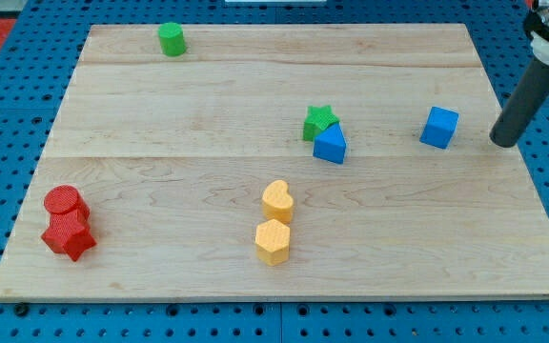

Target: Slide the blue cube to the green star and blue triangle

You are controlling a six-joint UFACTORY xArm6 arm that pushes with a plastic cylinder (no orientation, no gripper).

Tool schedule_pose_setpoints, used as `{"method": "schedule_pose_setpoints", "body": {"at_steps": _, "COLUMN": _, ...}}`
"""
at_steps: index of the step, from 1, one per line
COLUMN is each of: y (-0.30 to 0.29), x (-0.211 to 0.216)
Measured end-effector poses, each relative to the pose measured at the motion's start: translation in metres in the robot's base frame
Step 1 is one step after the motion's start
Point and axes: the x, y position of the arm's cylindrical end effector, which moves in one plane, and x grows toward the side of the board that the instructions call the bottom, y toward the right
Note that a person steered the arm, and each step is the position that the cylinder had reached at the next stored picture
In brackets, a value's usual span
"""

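Note:
The blue cube (pixel 439 127) sits on the wooden board at the view's right, a little above mid-height. The green star (pixel 319 121) and the blue triangle (pixel 330 146) touch each other near the board's middle, to the cube's left, the triangle just below and right of the star. My tip (pixel 503 142) is at the end of the dark rod, to the right of the blue cube and apart from it by a small gap.
A green cylinder (pixel 172 39) stands near the top left. A yellow heart (pixel 276 201) and a yellow hexagon (pixel 273 242) sit at bottom centre. A red cylinder (pixel 65 203) and a red star (pixel 69 234) sit at bottom left. The wooden board (pixel 160 143) lies on blue pegboard.

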Motion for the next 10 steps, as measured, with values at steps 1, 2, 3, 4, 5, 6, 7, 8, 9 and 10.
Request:
{"method": "schedule_pose_setpoints", "body": {"at_steps": 1, "y": -0.061, "x": -0.006}}
{"method": "schedule_pose_setpoints", "body": {"at_steps": 2, "y": -0.118, "x": -0.008}}
{"method": "schedule_pose_setpoints", "body": {"at_steps": 3, "y": -0.087, "x": -0.018}}
{"method": "schedule_pose_setpoints", "body": {"at_steps": 4, "y": -0.076, "x": -0.047}}
{"method": "schedule_pose_setpoints", "body": {"at_steps": 5, "y": -0.114, "x": -0.046}}
{"method": "schedule_pose_setpoints", "body": {"at_steps": 6, "y": -0.137, "x": -0.013}}
{"method": "schedule_pose_setpoints", "body": {"at_steps": 7, "y": -0.149, "x": -0.011}}
{"method": "schedule_pose_setpoints", "body": {"at_steps": 8, "y": -0.15, "x": -0.011}}
{"method": "schedule_pose_setpoints", "body": {"at_steps": 9, "y": -0.153, "x": -0.011}}
{"method": "schedule_pose_setpoints", "body": {"at_steps": 10, "y": -0.158, "x": -0.011}}
